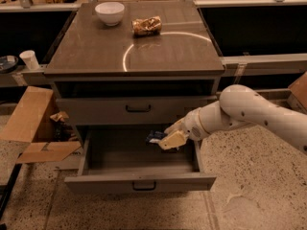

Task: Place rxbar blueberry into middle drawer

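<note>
At the far left of the frame we see a paper cup (29, 59) on a ledge. Below it an opened cardboard box (31, 121) sits on the floor, just beside the cabinet's left side. Toward the back of the cabinet top (96, 56), a white bowl (110, 12) stands left of a crinkled golden snack bag (147, 26), the two apart. Beneath the top, the upper drawer (91, 113) is closed, its dark handle (138, 109) centred on the front. The lowest drawer (105, 182) is pulled out toward the bottom of the frame, its inside open to view. Over the right half of that opening hangs the gripper (162, 139), its tan fingers closed on the dark snack bar (153, 137), whose end sticks out to their left. The bar is inside the drawer's outline, just below the closed drawer's front; we cannot tell whether it touches the drawer floor. The white arm (249, 111) reaches in from the right edge of the frame.
</note>
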Tool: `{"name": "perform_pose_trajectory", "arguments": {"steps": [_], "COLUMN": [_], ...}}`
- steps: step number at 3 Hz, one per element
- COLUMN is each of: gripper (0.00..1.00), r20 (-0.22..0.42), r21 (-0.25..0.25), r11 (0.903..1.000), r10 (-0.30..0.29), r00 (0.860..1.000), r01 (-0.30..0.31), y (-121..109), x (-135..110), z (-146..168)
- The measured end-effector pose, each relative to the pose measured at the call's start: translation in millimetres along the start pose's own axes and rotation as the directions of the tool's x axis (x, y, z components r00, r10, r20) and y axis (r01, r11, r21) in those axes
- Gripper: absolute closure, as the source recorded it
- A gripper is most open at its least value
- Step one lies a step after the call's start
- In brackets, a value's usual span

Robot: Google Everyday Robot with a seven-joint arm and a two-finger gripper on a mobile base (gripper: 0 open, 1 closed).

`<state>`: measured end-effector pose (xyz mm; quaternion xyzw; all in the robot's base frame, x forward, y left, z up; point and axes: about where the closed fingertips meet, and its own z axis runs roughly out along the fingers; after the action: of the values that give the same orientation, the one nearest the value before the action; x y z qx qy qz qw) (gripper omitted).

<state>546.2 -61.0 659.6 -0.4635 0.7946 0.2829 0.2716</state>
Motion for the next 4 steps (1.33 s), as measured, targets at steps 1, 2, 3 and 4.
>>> {"name": "perform_pose_trajectory", "arguments": {"steps": [1, 2, 3, 4], "gripper": [1.0, 1.0, 1.0, 0.81], "r20": [-0.038, -0.056, -0.075, -0.093], "r21": [0.048, 0.067, 0.069, 0.061], "r11": [0.9971, 0.9922, 0.9889, 0.9869], "r10": [0.061, 0.109, 0.137, 0.155], "r00": [0.997, 0.992, 0.988, 0.984], "r01": [-0.059, -0.106, -0.132, -0.149], "y": [-34.3, -64.5, -90.0, -105.6], "x": [41.6, 76.4, 102.2, 117.9], "z": [28.3, 56.7, 84.6, 108.9]}}
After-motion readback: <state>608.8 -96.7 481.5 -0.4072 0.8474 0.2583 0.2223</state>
